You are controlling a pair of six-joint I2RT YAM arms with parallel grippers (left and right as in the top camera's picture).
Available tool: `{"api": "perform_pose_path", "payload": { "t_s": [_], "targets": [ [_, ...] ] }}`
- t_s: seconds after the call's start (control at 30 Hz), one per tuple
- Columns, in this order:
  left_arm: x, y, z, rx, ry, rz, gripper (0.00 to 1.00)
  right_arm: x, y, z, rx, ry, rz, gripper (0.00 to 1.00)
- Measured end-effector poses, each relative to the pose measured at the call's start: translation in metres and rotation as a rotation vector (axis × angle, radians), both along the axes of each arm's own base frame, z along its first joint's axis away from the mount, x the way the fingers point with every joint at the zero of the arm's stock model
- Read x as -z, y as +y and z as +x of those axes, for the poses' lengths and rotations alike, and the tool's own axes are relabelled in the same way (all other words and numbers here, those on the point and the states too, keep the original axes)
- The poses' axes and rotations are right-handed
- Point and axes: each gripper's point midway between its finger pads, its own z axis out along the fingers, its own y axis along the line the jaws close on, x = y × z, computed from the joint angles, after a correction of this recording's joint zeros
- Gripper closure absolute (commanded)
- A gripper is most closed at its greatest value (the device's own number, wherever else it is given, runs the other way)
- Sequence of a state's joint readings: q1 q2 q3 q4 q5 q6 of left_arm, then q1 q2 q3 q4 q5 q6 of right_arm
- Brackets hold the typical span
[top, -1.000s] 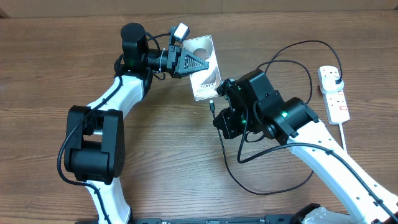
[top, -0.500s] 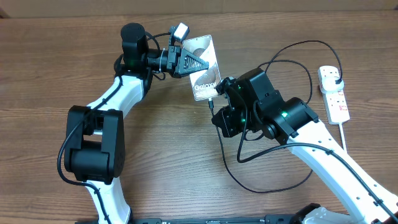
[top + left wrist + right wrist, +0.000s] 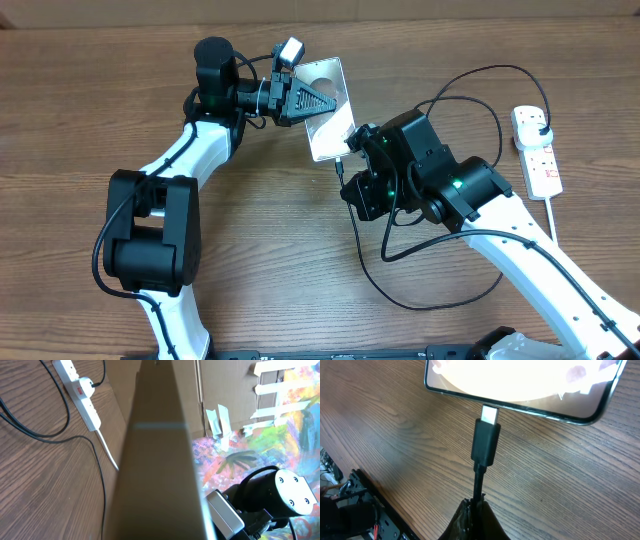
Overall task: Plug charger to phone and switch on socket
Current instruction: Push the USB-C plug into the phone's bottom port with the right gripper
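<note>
left hand (image 3: 308, 102): clenched on the upper end of the flat dark rectangular phone (image 3: 335, 130), holding it tilted above the brown wooden table (image 3: 80, 100), lower edge turned toward the right arm.

change: half a second ago the white "galaxy" lettering read plainly on the face. now the face is one wash of glare, so the slab has rocked slightly in the grip (its place over the table hardly differs). judgement: the port edge is being angled to meet the plug-in end, a fine alignment and not a carry.

right hand (image 3: 474, 510): clenched on the long thin black charger (image 3: 470, 75) just behind its small black connector (image 3: 485, 442). it has not shifted in the last half second.

views: overhead gives layout only; the joint is too small to read there. the right wrist view shows the connector's metal tip at the phone (image 3: 520, 385) lower edge with metal still exposed, so i judge it not fully seated. the left wrist view shows the phone (image 3: 160, 460) only edge-on and blurred, but does show the socket.

far right: the white elongated power-strip socket (image 3: 538, 150) lies well apart from both hands, with the cable's far end reaching its upper end. its small red switches (image 3: 80, 392) are untouched, and on or off is not readable.
</note>
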State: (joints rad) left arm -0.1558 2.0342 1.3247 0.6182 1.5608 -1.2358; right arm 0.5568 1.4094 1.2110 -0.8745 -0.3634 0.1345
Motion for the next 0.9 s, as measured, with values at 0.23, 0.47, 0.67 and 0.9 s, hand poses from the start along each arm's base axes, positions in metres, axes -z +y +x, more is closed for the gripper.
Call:
{"api": "perform_pose_path", "payload": {
  "t_s": [0.23, 0.47, 0.67, 0.9],
  "targets": [
    [0.000, 0.000, 0.000, 0.000, 0.003, 0.001, 0.96, -0.002, 0.002, 0.003, -0.001, -0.015, 0.009, 0.96],
    [0.000, 0.000, 0.000, 0.000, 0.003, 0.000, 0.96, -0.002, 0.002, 0.004, 0.004, -0.021, 0.007, 0.96],
    [0.000, 0.000, 0.003, -0.017, -0.001, 0.001, 0.96, -0.005, 0.003, 0.011, 0.012, -0.054, 0.010, 0.96],
    [-0.001, 0.005, 0.008, -0.041, -0.005, 0.002, 0.96, -0.011, 0.004, 0.023, 0.030, -0.112, 0.016, 0.96]
  ]
}}
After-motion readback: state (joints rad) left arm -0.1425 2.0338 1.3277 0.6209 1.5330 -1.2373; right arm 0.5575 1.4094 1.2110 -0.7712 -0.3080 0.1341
